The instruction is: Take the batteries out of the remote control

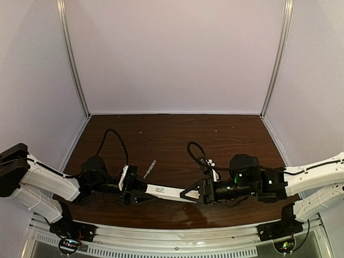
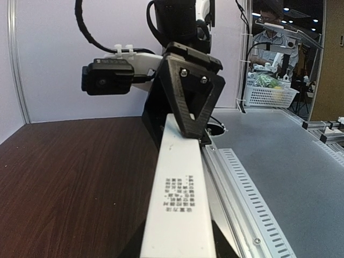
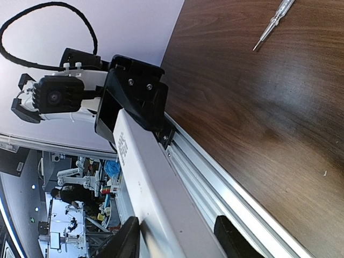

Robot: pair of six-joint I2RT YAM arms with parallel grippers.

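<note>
Dark wood table (image 1: 177, 134) under pale walls. At its 6 o'clock edge the black left gripper (image 1: 144, 196) is clamped on one end of the slim white plastic remote control (image 1: 167, 191), held aloft — the right gripper (image 1: 185, 194) straddles the other end; whether it pinches, I cannot tell. No batteries show: probably a two-handed regrasp, next baring them. Thin pale-handled screwdriver (image 1: 149, 169) lies just left of the table's centre, obstructing nothing.

The remote control (image 1: 164, 191) is smooth white plastic with a slight sheen. The table (image 1: 177, 140) is dark wood grain, faintly glossy. The rail (image 3: 215, 180) at its edge is grooved, brushed metal.
</note>
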